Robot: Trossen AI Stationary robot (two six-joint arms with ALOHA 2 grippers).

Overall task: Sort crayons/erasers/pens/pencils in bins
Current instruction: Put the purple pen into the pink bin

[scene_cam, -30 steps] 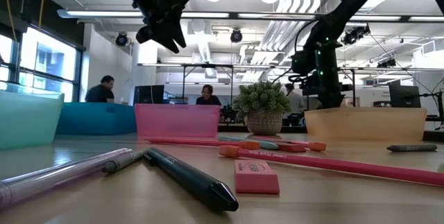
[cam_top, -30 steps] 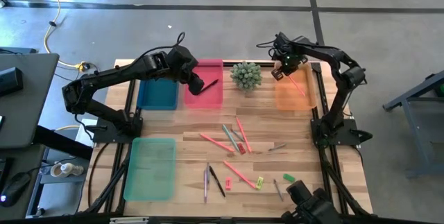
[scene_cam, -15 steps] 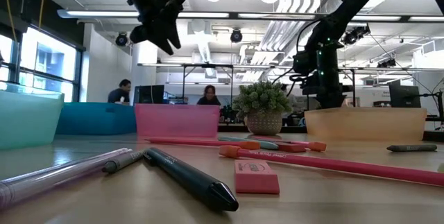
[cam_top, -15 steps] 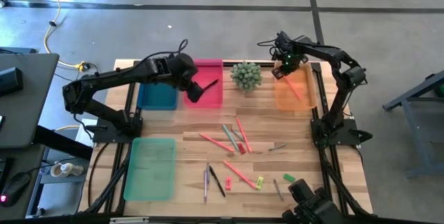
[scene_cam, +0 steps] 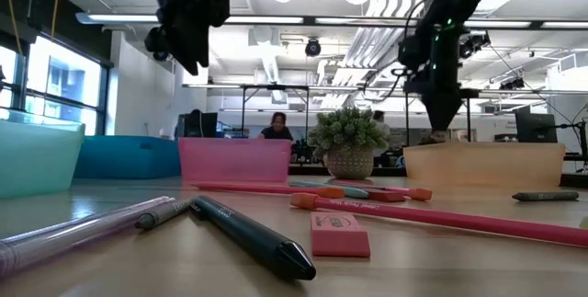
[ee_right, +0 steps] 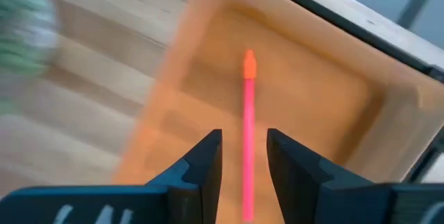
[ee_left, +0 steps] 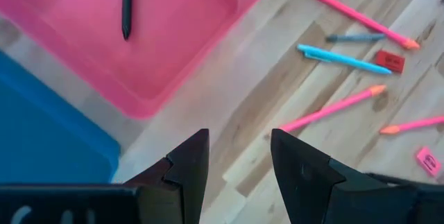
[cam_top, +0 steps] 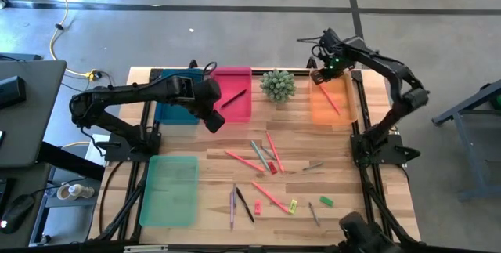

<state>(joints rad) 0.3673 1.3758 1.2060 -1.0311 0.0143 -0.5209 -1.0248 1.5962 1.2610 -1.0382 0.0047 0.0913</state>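
A second ago the left pincer (cam_top: 214,121) hung over the pink bin (cam_top: 232,96); it has since drawn back off that bin's near left corner and now sits above bare counter (cam_top: 313,147) just beside it, fingers parted. The right pincer (cam_top: 319,75), then clamped shut beside the potted plant (cam_top: 277,84), has risen over the orange bin (cam_top: 332,103) and spread its fingers above the pink-red stick (ee_right: 247,141) lying inside.

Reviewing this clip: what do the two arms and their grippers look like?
Both arms are dark, jointed links with thin black cables looping off them. The left gripper and right gripper each end in two black, wedge-shaped fingers tapering to points. A small green light glows near the right arm's wrist.
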